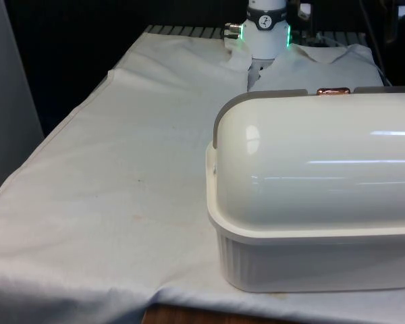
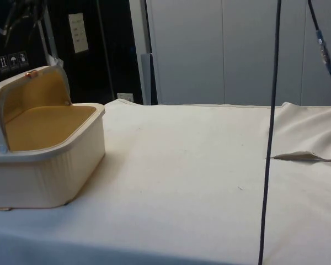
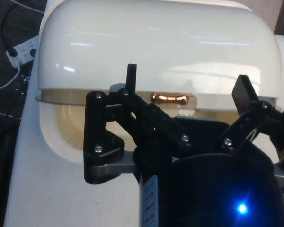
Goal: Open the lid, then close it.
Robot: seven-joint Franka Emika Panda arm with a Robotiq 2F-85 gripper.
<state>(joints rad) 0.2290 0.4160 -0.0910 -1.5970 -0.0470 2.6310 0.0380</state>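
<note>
— Looking across the table, where does the cream plastic bread box (image 1: pixel 310 223) sit?
— On the white cloth (image 1: pixel 108 175) at the front view's right, near the table's edge, its rounded back turned to that camera and hiding whatever lies behind it.
— And the domed cream roll-top lid (image 2: pixel 22 88)?
— Rolled back; the side view shows the tan interior open, with a small copper handle (image 3: pixel 169 98) on the lid's rim.
— The black two-finger gripper (image 3: pixel 187 87)?
— Its jaws are spread wide, gripping nothing, hovering near the handle without touching it.
— Anything else around?
— A dark cable (image 2: pixel 270 132) hangs in front of the side camera.
</note>
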